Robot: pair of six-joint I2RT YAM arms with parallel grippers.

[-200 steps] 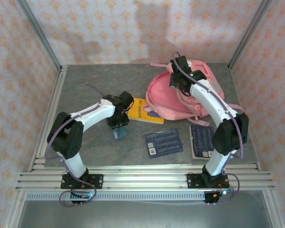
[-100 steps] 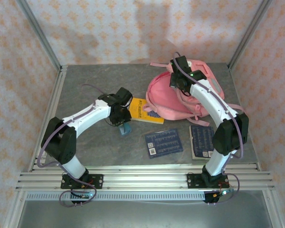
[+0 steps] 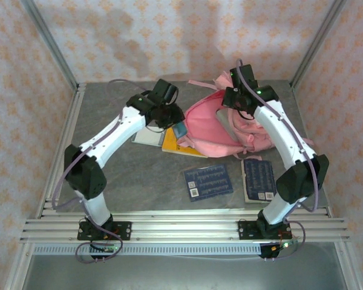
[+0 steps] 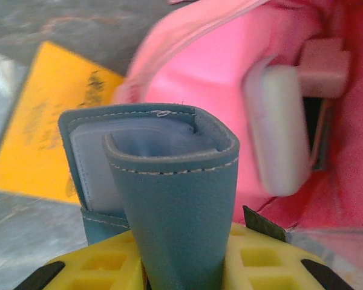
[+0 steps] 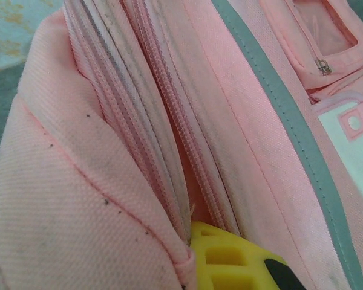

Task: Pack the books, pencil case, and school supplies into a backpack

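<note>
a grey, mottled tabletop (image 3: pixel 139 181) spreads across the middle of the frame. peach wallpaper (image 3: pixel 139 36) with small orange floral marks covers the walls behind and at both sides. silver aluminium rails (image 3: pixel 187 226) cross the lower frame; a slanted aluminium post (image 3: pixel 51 42) stands upper left.

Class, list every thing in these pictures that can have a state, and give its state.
left gripper, shut on the teal case
teal case, held off the table, flap gaping
right gripper, shut on the backpack's edge
backpack, lying on the table, edge pinched up
yellow book, closed, flat on the table
centre navy book, closed, flat on the table
right navy book, closed, flat on the table
</note>
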